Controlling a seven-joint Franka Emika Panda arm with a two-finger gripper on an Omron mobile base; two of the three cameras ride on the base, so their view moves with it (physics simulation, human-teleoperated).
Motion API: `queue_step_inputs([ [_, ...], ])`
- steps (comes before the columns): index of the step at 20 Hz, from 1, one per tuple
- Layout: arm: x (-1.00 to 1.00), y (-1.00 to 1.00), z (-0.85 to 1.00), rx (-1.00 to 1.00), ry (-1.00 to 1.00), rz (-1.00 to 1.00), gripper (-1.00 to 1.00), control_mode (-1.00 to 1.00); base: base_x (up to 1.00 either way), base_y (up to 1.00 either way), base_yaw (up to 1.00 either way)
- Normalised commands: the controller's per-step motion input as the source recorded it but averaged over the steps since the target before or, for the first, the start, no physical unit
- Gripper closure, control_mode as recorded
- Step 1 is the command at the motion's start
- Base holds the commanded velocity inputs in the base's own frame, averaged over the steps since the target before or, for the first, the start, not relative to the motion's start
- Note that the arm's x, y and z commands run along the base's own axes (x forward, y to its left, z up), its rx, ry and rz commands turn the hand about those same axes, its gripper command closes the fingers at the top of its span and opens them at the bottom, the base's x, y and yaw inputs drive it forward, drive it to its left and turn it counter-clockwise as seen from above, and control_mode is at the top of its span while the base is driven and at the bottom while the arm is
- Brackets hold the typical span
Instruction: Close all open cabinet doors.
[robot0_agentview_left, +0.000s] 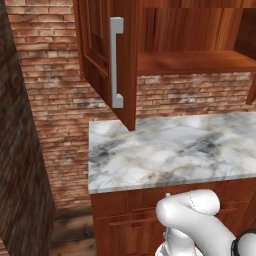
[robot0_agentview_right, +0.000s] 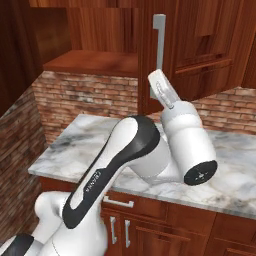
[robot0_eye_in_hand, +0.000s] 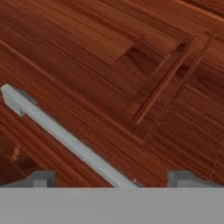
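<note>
Jaws spread wide, gripping nothing; gripper (robot0_eye_in_hand: 111, 178) faces open cabinet door (robot0_eye_in_hand: 109, 65). Its bar handle (robot0_eye_in_hand: 65, 140) crosses diagonally between the fingertips (robot0_eye_in_hand: 41, 178), close ahead.

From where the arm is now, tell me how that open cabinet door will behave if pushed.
The cabinet door looks like rigid wood, so it should probably swing shut as one piece without flexing. Its metal handle may be slippery against the open gripper.

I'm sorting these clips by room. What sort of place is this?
Most likely a kitchen: a marble countertop over wooden base cabinets, an open wall cabinet door above, and a brick wall.
</note>
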Motion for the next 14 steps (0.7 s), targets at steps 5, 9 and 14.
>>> queue_step_inputs([
  [5, 0.77, -0.03, 0.00, 0.16, 0.03, 0.16, -1.00, -1.00, 0.00, 0.00, 0.00],
  [9, 0.77, 0.00, 0.00, 0.12, 0.06, 0.15, -1.00, -1.00, 0.00, 0.00, 0.00],
  [14, 0.83, 0.00, -0.01, 0.12, 0.05, 0.12, -1.00, -1.00, 0.00, 0.00, 0.00],
])
